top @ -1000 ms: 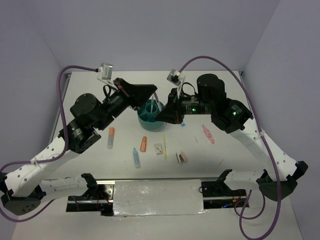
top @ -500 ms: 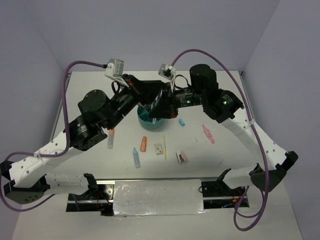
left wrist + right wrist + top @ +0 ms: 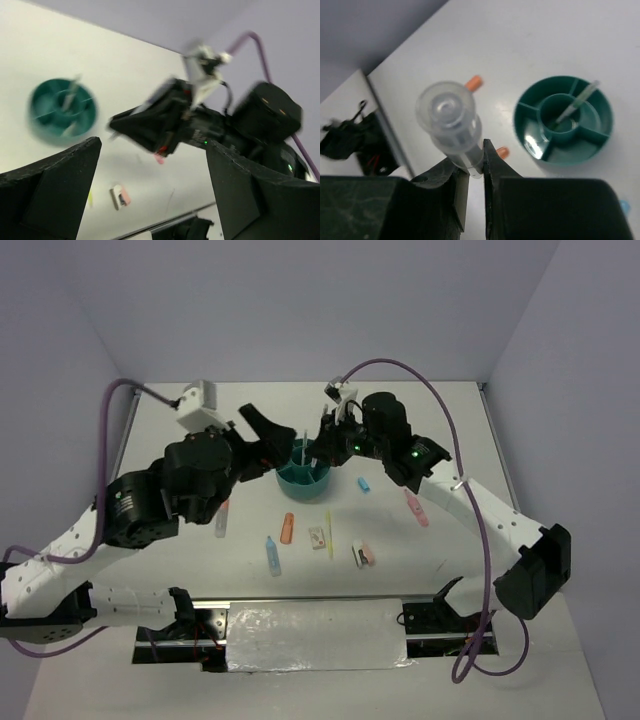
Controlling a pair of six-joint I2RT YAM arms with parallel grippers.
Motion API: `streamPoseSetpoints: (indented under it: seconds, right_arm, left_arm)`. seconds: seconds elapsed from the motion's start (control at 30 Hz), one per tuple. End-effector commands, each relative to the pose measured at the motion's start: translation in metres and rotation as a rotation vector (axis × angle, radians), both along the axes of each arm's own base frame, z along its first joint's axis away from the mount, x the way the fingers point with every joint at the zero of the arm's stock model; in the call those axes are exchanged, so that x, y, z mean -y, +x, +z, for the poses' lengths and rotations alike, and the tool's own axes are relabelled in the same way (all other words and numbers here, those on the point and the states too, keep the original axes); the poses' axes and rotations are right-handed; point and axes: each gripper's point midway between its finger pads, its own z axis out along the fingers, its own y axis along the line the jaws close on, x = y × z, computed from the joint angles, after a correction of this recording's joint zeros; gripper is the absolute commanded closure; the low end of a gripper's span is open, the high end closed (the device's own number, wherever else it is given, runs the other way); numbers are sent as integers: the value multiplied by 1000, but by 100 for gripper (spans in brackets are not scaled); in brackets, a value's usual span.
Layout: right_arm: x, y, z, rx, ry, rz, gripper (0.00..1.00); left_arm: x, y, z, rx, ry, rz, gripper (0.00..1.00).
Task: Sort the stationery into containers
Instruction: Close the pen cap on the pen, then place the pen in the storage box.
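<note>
Bowl, top view: teal bowl (image 3: 303, 483) sits on table (image 3: 420, 565), mid-depth, btwn the two grippers.
Pen, top view: thin pen (image 3: 304, 446) stands near-upright in the bowl; compt. can't be told from here.
Left gripper, top view: left gripper (image 3: 278, 445) just left of bowl rim, jaws spread, nothing btwn them.
Right gripper, top view: right gripper (image 3: 320, 445) above bowl's far-right rim; grip not readable at this angle.
Loose items, top view: orange marker (image 3: 288, 528), light-blue marker (image 3: 271, 554), yellow pencil (image 3: 328, 532) and pink marker (image 3: 417, 507) lie flat on table, nearer the arm bases than the bowl, none touching it.
Left wrist, tool state: fingers (image 3: 55, 185) wide apart at lower corners of view; released, empty.
Left wrist, scene: bowl blurred at upper left w/ thin items in it; right gripper dark, ctr of view, beside bowl; pink piece (image 3: 120, 196) on table lower down.
Right wrist, tool state: jaws clenched on clear-capped marker (image 3: 450, 117), held upright, cap end toward camera.
Right wrist, bowl: to the right of held marker, apart from it; wedge compts. ring central cup (image 3: 560, 117).
Right wrist, pen: leans in central cup, tip over far rim.
</note>
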Motion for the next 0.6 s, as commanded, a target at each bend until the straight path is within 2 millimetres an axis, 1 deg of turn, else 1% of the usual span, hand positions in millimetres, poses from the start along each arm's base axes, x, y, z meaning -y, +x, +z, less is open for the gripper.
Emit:
streamPoseSetpoints:
  seconds: [0.0, 0.03, 0.07, 0.1, 0.13, 0.17, 0.2, 0.23, 0.27, 0.3, 0.33, 0.4, 0.43, 0.53, 0.57]
  right_arm:
    - [9, 63, 10, 142, 21, -232, 100]
    - [10, 72, 8, 146, 14, -262, 100]
    - [7, 80, 7, 157, 17, -267, 100]
    - [1, 92, -1, 150, 2, -265, 100]
    - [-1, 100, -4, 148, -6, -274, 100]
    - [-4, 107, -9, 146, -22, -285, 100]
    - [-6, 116, -6, 162, -28, -297, 100]
    - [-9, 126, -23, 143, -55, -312, 100]
    - [-10, 133, -26, 152, -65, -326, 100]
    - [-12, 138, -25, 153, -65, -330, 100]
    - [-14, 145, -39, 134, -83, -333, 99]
    - [-19, 149, -46, 124, -87, -324, 98]
    - [-22, 152, -56, 110, -97, -321, 98]
    - [-26, 153, -71, 78, -96, -321, 97]
    - [-26, 151, -80, 67, -104, -318, 96]
  left_arm:
    - [-98, -3, -29, -134, 1, 384, 1]
    - [-104, -5, -36, -158, -37, 419, 1]
    - [-116, -9, -37, -159, -52, 430, 1]
    - [-118, -11, -51, -170, -19, 428, 1]
    - [-121, -13, -56, -171, -15, 420, 1]
    - [-127, -19, -57, -177, -38, 401, 1]
    - [-128, -21, -70, -189, -17, 397, 1]
    - [-131, -23, -77, -200, -8, 394, 1]
    - [-137, -28, -79, -209, -21, 389, 1]
    - [-140, -30, -88, -226, -19, 399, 1]
    - [-149, -34, -94, -241, 3, 409, 1]
    - [-157, -38, -98, -251, 11, 421, 1]
    - [-163, -40, -99, -252, 23, 426, 1]
    - [-171, -43, -100, -254, 39, 430, 1]
    - [-173, -44, -102, -256, 44, 432, 1]
